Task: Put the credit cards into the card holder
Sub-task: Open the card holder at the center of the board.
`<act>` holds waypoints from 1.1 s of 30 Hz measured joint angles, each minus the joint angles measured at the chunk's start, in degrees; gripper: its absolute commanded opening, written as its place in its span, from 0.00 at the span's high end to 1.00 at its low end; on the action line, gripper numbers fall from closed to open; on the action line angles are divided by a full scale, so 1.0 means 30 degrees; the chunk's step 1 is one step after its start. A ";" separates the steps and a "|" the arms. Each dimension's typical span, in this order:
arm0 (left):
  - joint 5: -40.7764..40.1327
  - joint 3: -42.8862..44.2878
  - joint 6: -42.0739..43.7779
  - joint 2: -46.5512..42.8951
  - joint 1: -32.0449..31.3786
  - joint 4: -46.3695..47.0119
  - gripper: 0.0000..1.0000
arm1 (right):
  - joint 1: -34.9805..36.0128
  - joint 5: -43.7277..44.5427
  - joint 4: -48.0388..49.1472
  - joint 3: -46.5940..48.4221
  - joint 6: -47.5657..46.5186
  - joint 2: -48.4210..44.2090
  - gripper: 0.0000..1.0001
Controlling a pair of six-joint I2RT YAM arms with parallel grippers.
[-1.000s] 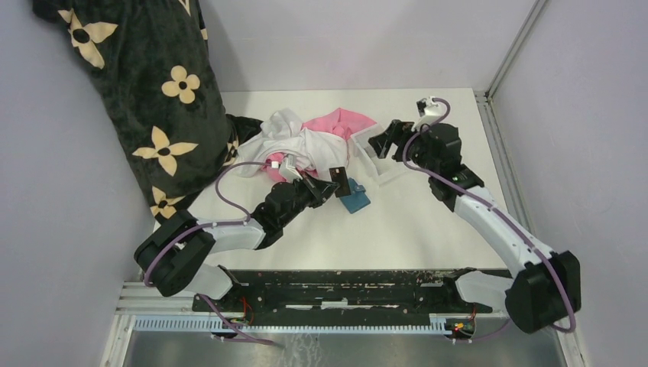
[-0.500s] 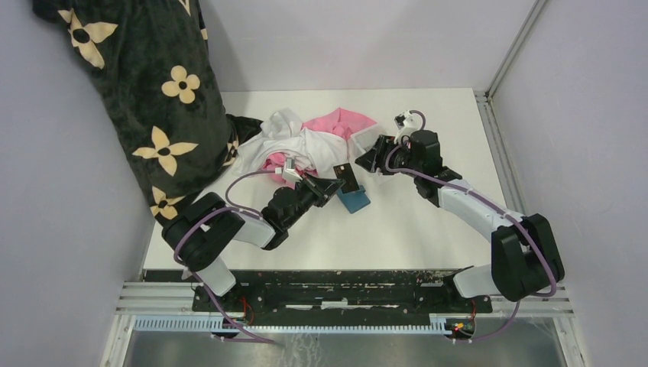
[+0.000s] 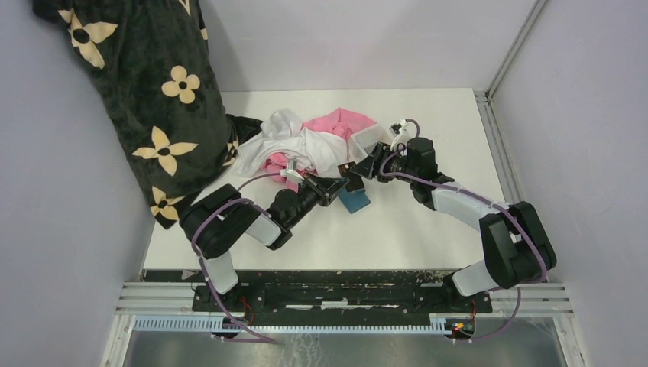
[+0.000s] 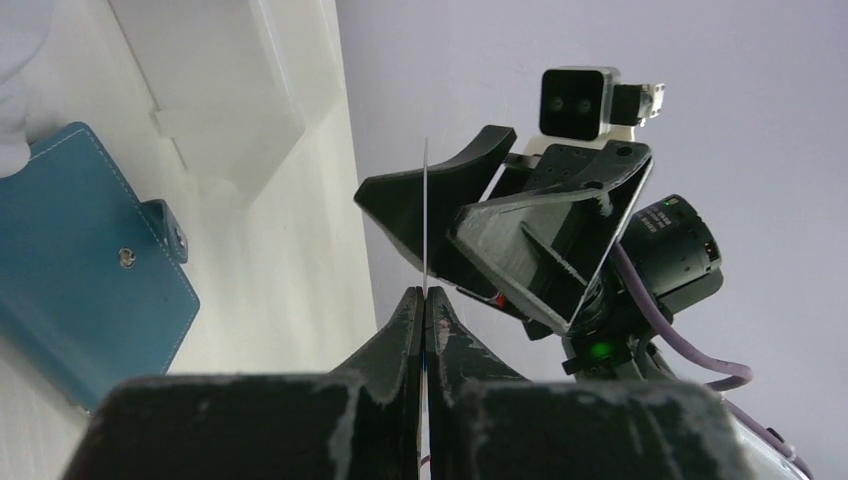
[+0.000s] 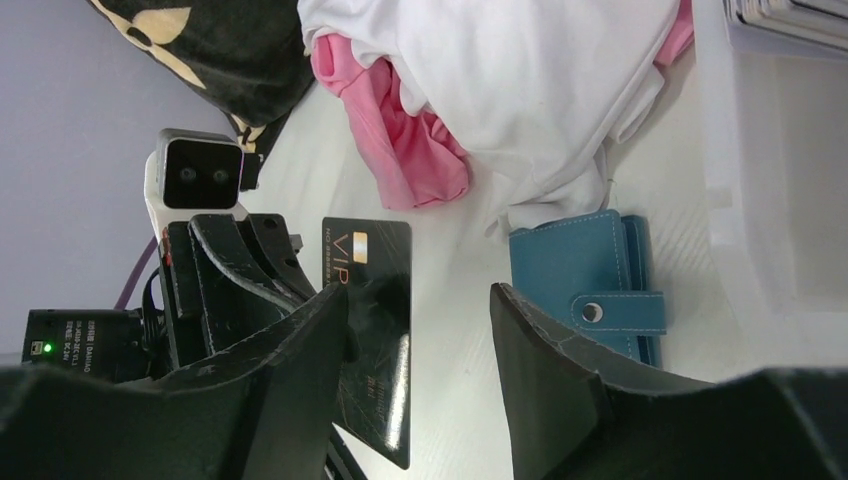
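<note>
My left gripper (image 3: 336,186) is shut on a dark credit card (image 3: 349,174) marked VIP and holds it upright above the table. In the left wrist view the card (image 4: 425,215) shows edge-on, rising from the closed fingertips (image 4: 408,310). My right gripper (image 3: 372,164) is open and empty, facing the card from the right. In the right wrist view the card (image 5: 385,330) stands in the gap, beside one of the right gripper's fingers (image 5: 310,340). The teal-blue card holder (image 3: 355,200) lies closed on the table just below the card, snap tab visible (image 5: 585,290). Other cards show in the clear plastic tray.
A pile of white and pink clothes (image 3: 306,141) lies just behind the grippers. A black floral cloth (image 3: 145,92) hangs at the back left. A clear plastic tray (image 5: 770,150) sits beside the card holder, also seen in the left wrist view (image 4: 225,90).
My right gripper has moved left and down from the back right toward the card, ending close to it. My left gripper keeps hold of the card, shifted slightly right.
</note>
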 measured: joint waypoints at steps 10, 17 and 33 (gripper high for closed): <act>0.0379 0.0539 -0.0889 0.1253 0.0066 0.1450 0.97 | 0.0131 -0.1260 0.1253 -0.0663 0.1282 0.0131 0.83; 0.0437 0.0270 -0.0976 0.1486 0.0335 0.1566 0.71 | 0.0109 -0.2339 0.2798 -0.0714 0.2754 0.0780 0.99; -0.1596 -0.2353 -0.0364 0.0211 0.0466 -0.1690 0.68 | 0.2208 0.0750 -0.5974 0.2229 -0.2375 0.0459 0.99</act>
